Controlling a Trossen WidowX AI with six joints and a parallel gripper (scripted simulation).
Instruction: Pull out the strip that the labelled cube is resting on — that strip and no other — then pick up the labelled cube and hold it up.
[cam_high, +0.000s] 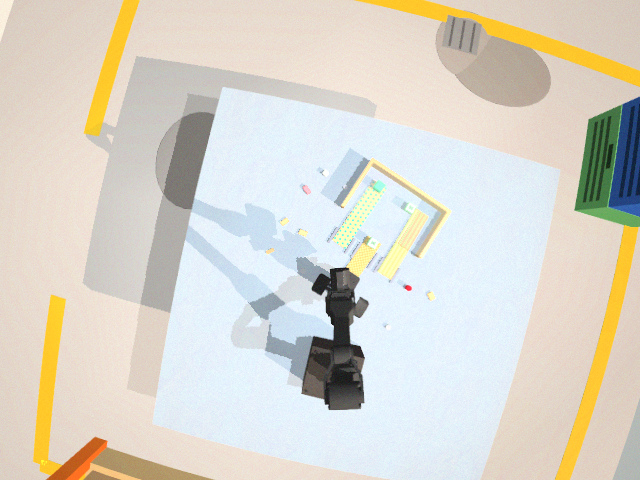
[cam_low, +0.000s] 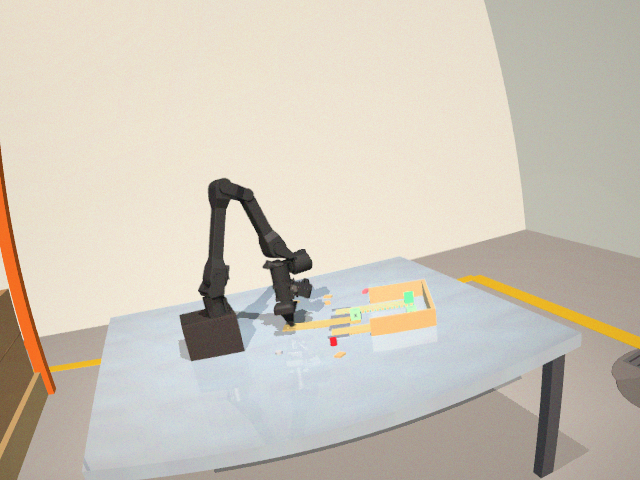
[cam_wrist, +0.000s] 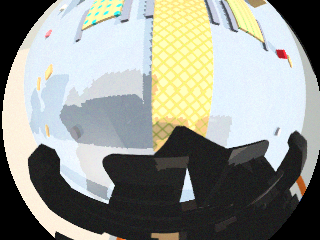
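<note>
The latticed yellow strip (cam_high: 363, 257) (cam_low: 323, 324) (cam_wrist: 182, 65) has its long axis slanting from lower left to upper right in the top view, its near end running under the gripper (cam_high: 342, 279) (cam_low: 292, 322) (cam_wrist: 185, 142). In the exterior view it lies nearly level across the frame, rising slightly rightward; in the wrist view it runs almost straight up from the bottom centre.

The pincer is narrow, its fingers drawn together and pointing down at the strip's near end — whether the strip is pinched between them, I cannot tell.

The labelled cube (cam_high: 372, 242) (cam_low: 355, 314), green with a pale marked face, rests on the strip's far end, just right of centre in the top view and right of the gripper in the exterior.

Counted up: three strips — the latticed one, a dotted one (cam_high: 358, 217) (cam_low: 382, 307) (cam_wrist: 103, 12) to its upper left and a striped one (cam_high: 403, 245) (cam_low: 351, 330) (cam_wrist: 245, 19) to its right. Three cubes: the labelled one, a plain teal one (cam_high: 379, 186) (cam_low: 408, 297) and a pale green one (cam_high: 409, 207) (cam_low: 410, 308). One three-sided wall (cam_high: 409, 184) (cam_low: 403, 321), right of centre, and two red pieces (cam_high: 408, 287) (cam_low: 333, 341) (cam_wrist: 281, 54).
</note>
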